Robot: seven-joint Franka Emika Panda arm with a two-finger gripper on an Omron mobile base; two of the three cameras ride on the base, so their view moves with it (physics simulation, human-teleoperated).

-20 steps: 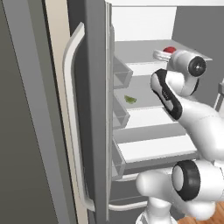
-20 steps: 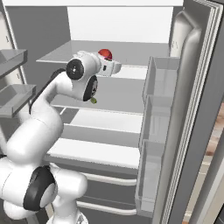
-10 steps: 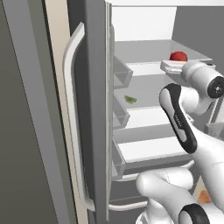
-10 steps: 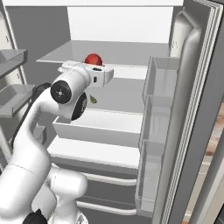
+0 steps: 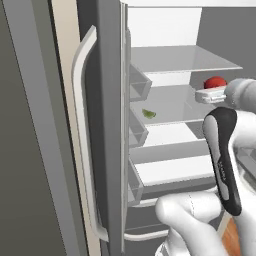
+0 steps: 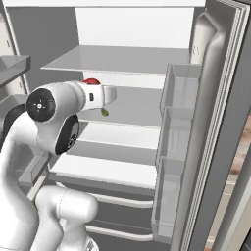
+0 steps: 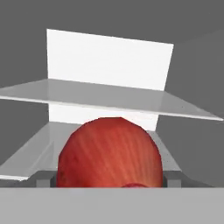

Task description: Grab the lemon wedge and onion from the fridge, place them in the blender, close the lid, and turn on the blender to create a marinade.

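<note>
The fridge (image 5: 107,125) stands open, white inside, with clear shelves (image 6: 122,59). In my gripper sits the onion (image 5: 215,82), round and red, also seen at its top edge behind my hand (image 6: 89,81). It looms large in the hand view (image 7: 109,153). My gripper (image 7: 108,178) is closed on it, a finger tip (image 7: 43,178) showing on each side of the onion, level with it. The white hand (image 5: 210,95) reaches in from the right. The lemon wedge (image 5: 148,114), a tiny yellow-green piece, lies further left on the middle shelf (image 6: 104,112). The blender and lid are out of view.
The left door (image 5: 82,125) with its long curved handle stands close on my left, its bins (image 5: 137,85) facing in. The right door's clear bins (image 6: 176,122) are on the right. A shelf (image 7: 109,98) hangs just above the onion. Drawers (image 6: 98,171) sit below.
The arm has moved down, carrying the hand and the onion from the top shelf toward the middle shelf. The jaws stayed closed on the onion.
</note>
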